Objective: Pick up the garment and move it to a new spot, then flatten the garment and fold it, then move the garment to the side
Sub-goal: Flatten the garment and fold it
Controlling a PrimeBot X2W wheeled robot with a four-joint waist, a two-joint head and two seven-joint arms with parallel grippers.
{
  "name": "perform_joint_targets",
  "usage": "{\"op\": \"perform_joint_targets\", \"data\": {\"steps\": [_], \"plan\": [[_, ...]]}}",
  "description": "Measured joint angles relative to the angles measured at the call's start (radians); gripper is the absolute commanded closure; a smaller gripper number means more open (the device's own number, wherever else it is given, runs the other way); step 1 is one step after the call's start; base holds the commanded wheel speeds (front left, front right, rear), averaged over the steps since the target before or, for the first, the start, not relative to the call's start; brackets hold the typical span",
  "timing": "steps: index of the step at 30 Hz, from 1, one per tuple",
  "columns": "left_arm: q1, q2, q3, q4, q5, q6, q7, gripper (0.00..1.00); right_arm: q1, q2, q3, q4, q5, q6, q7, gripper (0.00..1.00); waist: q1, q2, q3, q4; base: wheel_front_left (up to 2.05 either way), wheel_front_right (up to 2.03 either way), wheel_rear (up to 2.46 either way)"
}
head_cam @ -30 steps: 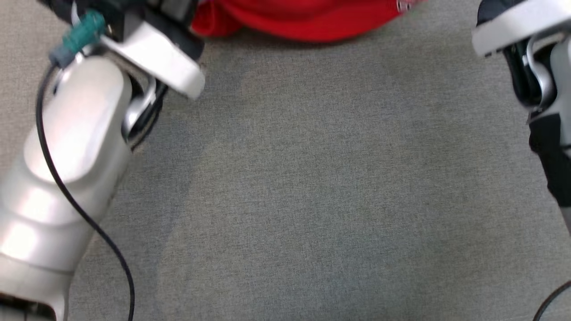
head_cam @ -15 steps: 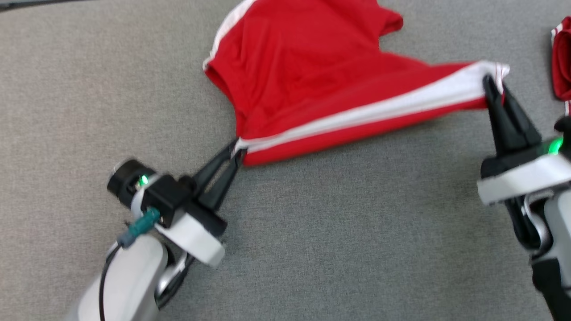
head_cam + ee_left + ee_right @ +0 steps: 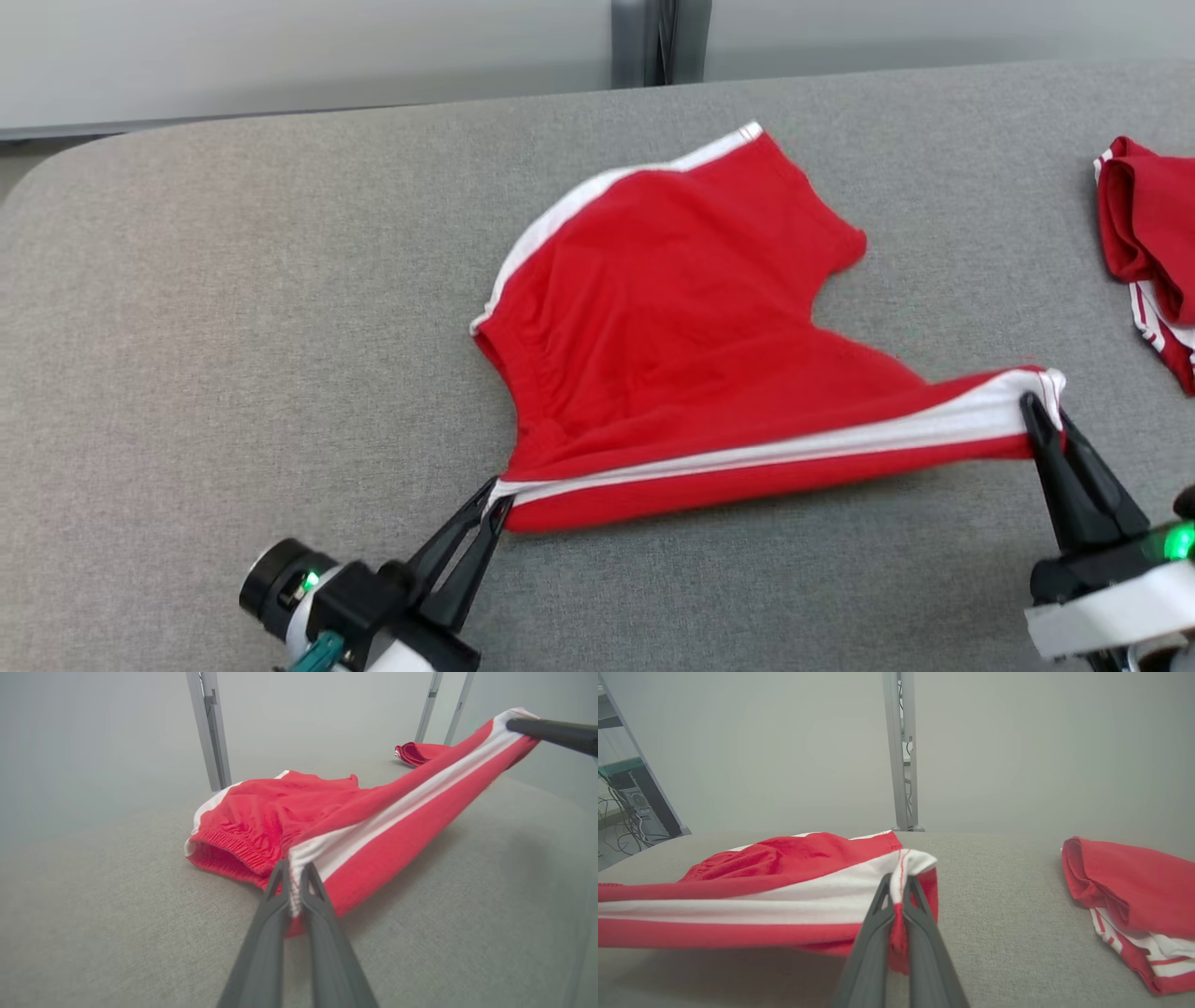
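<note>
Red garment (image 3: 672, 308) edge spans left pincer (image 3: 495, 493), right pincer (image 3: 1032, 406).

Black hardware on white shells
Left gripper (image 3: 498, 497): two long, tapering charcoal fingers on a black block, with a green light (image 3: 308, 581), a round black barrel (image 3: 271, 586) and a teal plug (image 3: 317, 651). Right gripper (image 3: 1032, 406): same fingers, white cuff (image 3: 1111, 621).

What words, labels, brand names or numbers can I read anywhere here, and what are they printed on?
None can be read.
The red shorts: plain red cloth with white stripes, no logo or tag showing.
The second red garment, off to the right: stripes, no lettering.
The grey padded surface: unmarked.
The computer tower in the right wrist view: too small and blurred to tell any label.
</note>
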State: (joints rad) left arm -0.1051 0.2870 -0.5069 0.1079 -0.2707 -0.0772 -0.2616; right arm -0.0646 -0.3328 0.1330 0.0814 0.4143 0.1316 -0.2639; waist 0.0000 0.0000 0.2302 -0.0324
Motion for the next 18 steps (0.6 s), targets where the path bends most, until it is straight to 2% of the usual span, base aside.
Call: {"op": "perform_joint_targets", "data": {"steps": [5,9,13,18], "plan": [[0.083,0.001,0.008,-0.076,-0.035,-0.012,0.000,1.00,0.098,-0.022,-0.018,-0.062,-0.010,0.001,0.000,1.00,0.0000,0.0000,-0.025,0.006,0.00,0.00,0.00],[0.083,-0.005,-0.029,-0.087,-0.111,-0.038,0.014,1.00,0.086,-0.042,-0.025,-0.031,0.000,0.001,0.000,1.00,0.0000,0.0000,-0.029,0.015,0.00,0.00,0.00],[-0.008,-0.044,-0.074,-0.049,-0.217,-0.046,0.096,1.00,-0.027,-0.044,0.018,0.082,0.008,-0.001,0.044,1.00,0.0000,0.0000,-0.012,0.026,0.00,0.00,0.00],[-0.127,-0.117,-0.043,0.026,-0.344,-0.048,0.156,1.00,-0.271,-0.044,0.090,0.241,-0.040,-0.001,0.103,1.00,-0.0001,0.0000,0.031,0.041,0.00,0.00,0.00]]}}
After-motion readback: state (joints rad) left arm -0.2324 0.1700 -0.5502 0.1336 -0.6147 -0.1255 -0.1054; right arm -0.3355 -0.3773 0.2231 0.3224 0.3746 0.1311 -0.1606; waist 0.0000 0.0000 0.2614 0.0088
